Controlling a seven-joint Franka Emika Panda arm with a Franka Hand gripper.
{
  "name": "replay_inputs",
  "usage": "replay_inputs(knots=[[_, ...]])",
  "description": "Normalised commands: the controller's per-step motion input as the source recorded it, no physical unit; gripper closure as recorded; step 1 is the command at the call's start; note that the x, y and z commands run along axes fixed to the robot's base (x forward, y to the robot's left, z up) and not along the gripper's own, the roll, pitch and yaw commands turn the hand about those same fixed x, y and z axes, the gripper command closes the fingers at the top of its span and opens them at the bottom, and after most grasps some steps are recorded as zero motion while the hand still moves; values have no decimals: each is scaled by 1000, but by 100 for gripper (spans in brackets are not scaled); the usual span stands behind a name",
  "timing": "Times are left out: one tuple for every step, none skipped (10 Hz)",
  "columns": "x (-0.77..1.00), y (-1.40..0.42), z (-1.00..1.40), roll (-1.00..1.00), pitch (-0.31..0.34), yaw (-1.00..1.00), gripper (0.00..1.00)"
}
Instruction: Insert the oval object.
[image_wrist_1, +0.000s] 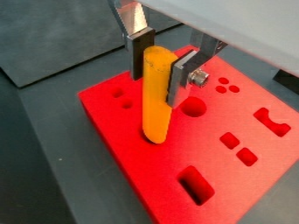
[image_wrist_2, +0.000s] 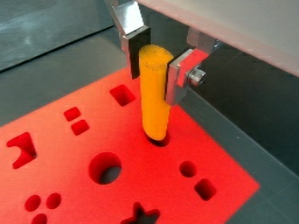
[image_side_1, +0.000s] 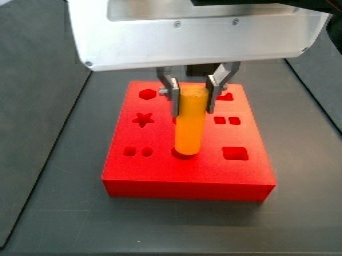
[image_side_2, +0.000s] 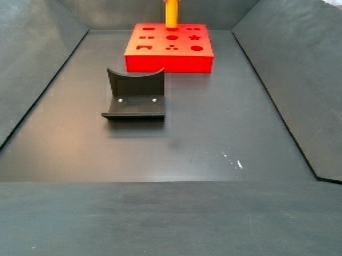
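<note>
Pincer (image_wrist_1: 162, 59) gripping oval object (image_wrist_1: 156, 101) (tip hidden)

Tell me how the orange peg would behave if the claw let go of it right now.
The oval object is held upright with its lower end just above a hole of the red block, so it would drop and might go in or tip over. It looks rigid and smooth, so it may slip easily. The claw grips its upper end; lying free, its rounded sides might let it roll.
</note>
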Motion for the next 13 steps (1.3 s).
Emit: replay_inputs(knots=[[166, 0, -223, 0, 0, 43, 100], [11, 106, -403, 24, 0, 63, 100], [-234, 0, -257, 0, -7, 0, 100], [-320, -71, -229, 0, -9, 0, 100], [-63, -197, -240, 0, -21, 0, 100], [0, -143, -234, 0, -4, 0, 100], [206, -71, -331, 0, 0, 0, 100], [703, 0, -660, 0, 70, 0, 100], [511, 0, -743, 0, 64, 0, 100], [391, 0, -700, 20, 13, 0, 100], [260, 3, -591, 54, 0, 0, 100], [-57, 0, -449, 31, -1, -6, 100], [-143, 0, -371, 14, -16, -40, 100]])
